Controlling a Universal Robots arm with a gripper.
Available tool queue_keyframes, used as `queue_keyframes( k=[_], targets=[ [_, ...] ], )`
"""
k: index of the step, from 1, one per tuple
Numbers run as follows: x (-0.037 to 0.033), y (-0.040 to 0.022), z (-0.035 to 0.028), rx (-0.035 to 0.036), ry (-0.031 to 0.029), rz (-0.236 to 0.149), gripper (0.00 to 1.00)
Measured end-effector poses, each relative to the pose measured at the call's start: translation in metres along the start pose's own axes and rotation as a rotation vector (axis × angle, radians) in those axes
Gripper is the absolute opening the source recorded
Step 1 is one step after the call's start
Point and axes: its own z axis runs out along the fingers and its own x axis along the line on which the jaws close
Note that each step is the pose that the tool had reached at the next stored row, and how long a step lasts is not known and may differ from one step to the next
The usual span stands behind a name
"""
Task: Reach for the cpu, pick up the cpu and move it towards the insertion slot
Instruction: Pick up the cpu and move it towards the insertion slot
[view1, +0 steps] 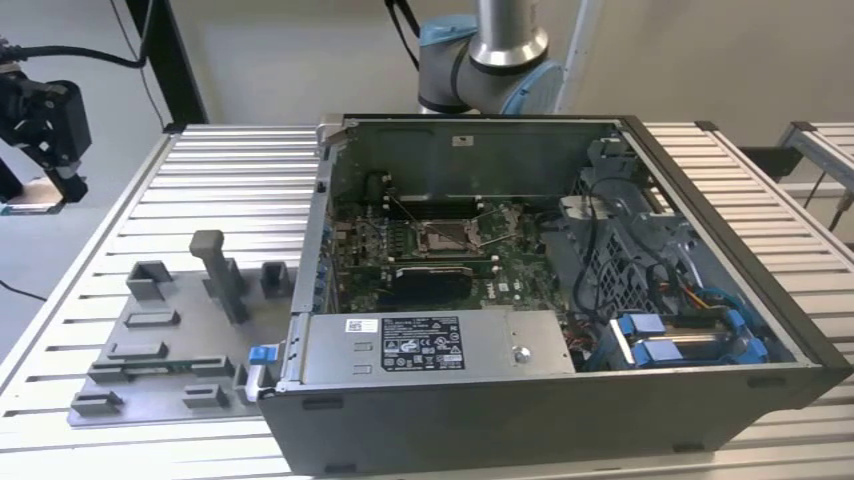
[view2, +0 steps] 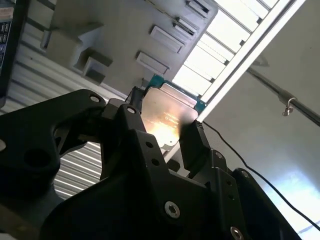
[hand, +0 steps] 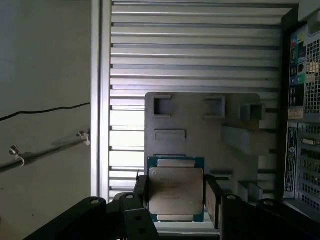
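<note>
The cpu (hand: 176, 192) is a thin square chip with a pale silvery face and a green edge. It sits between the black fingers of my gripper (hand: 176, 199), which is shut on it. The second wrist view shows the cpu (view2: 167, 112) held the same way in the gripper (view2: 161, 127). In the exterior view the gripper (view1: 47, 185) hangs at the far left, beyond the table's edge, with the pale cpu (view1: 30, 207) at its tip. The insertion slot (view1: 441, 235), a silver framed socket with wire levers, lies on the green motherboard inside the open computer case (view1: 534, 400), far to the exterior view's right of the gripper.
A grey fixture plate (view1: 160, 330) with raised blocks lies on the ribbed metal table (view1: 240, 190), between the gripper and the case. The case walls rise around the motherboard. A black rectangular panel (view1: 427, 285) sits just in front of the slot. The arm's base (view1: 487, 70) stands behind the case.
</note>
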Motion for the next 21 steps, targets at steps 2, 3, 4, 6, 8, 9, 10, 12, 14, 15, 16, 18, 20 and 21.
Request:
queue_keyframes(
  k=[2,3,4,6,8,9,10,12,14,15,16,18,20,21],
  targets=[
    [-0.0015,0.0,-0.0002,0.0003,0.0003,0.0,0.0],
    [-0.0036,0.0,-0.0001,0.0,0.0001,0.0,0.0],
    [-0.0064,0.0,0.0,0.0,0.0,0.0,0.0],
    [-0.0129,0.0,0.0,0.0,0.0,0.0,0.0],
    [-0.0193,0.0,0.0,0.0,0.0,0.0,0.0],
    [-0.0228,0.0,0.0001,0.0,0.0,0.0,0.0],
    [-0.0265,0.0,0.0,0.0,0.0001,0.0,0.0],
    [-0.0345,0.0,0.0001,-0.0001,0.0,0.0,0.0],
    [-0.0438,0.0,0.0001,0.0,0.0002,0.0,0.0],
    [-0.0483,0.0001,0.0001,0.0,0.0003,0.0,0.0],
    [-0.0529,0.0001,0.0001,0.0,0.0004,0.0,0.0],
    [-0.0619,0.0,0.0002,0.0,0.0005,0.0,0.0],
    [-0.0708,0.0001,0.0002,0.0,0.0008,0.0,0.0],
    [-0.0754,0.0001,0.0002,0.0,0.0009,0.0,0.0]
  ],
)
